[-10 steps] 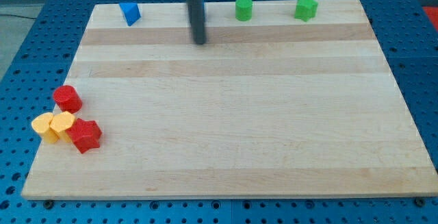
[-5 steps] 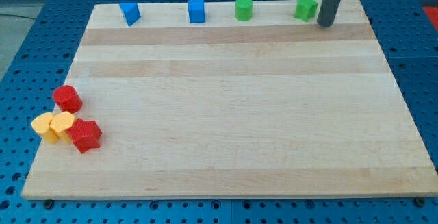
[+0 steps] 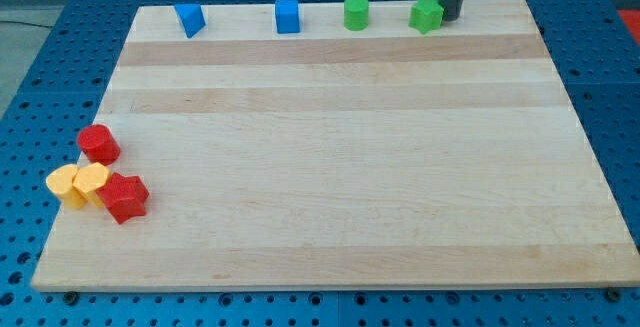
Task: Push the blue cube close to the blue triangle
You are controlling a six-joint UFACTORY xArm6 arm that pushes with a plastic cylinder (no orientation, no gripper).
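Bright, even light; sharp focus, faint soft shadows.

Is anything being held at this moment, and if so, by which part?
Nothing is held. My tip sits at the view's right side of the green star block, touching or nearly so. The blue cube stands untouched.

Our wooden board (image 3: pixel 330 167) carries a row at twelve o'clock: blue triangle (image 3: pixel 189 19), blue cube (image 3: pixel 287 16), green cylinder (image 3: pixel 356 13), green star (image 3: pixel 426 14). At eight o'clock we see a red cylinder (image 3: pixel 99 144), two yellow blocks (image 3: pixel 78 184) and a red star (image 3: pixel 124 197) clustered together.
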